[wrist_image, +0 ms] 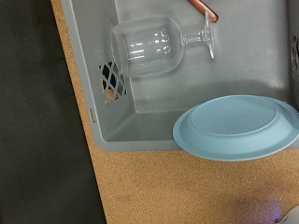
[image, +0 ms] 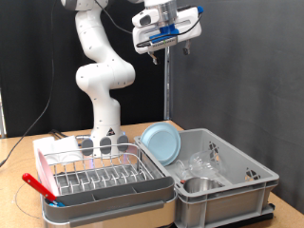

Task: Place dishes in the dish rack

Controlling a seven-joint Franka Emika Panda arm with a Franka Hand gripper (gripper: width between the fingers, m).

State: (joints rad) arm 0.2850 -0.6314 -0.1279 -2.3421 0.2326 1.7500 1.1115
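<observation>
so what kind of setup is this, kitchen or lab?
Most likely a lab bench staged as a dishwashing station: black curtain backdrop, Panda arm with its pincer raised high, dish rack and a grey crate of dishes on a cork-topped table.

a large grey crate sits on a cork-brown table before a black curtain.

Light blue plate leaning upright, steel bowl, wire dish rack beside
</observation>
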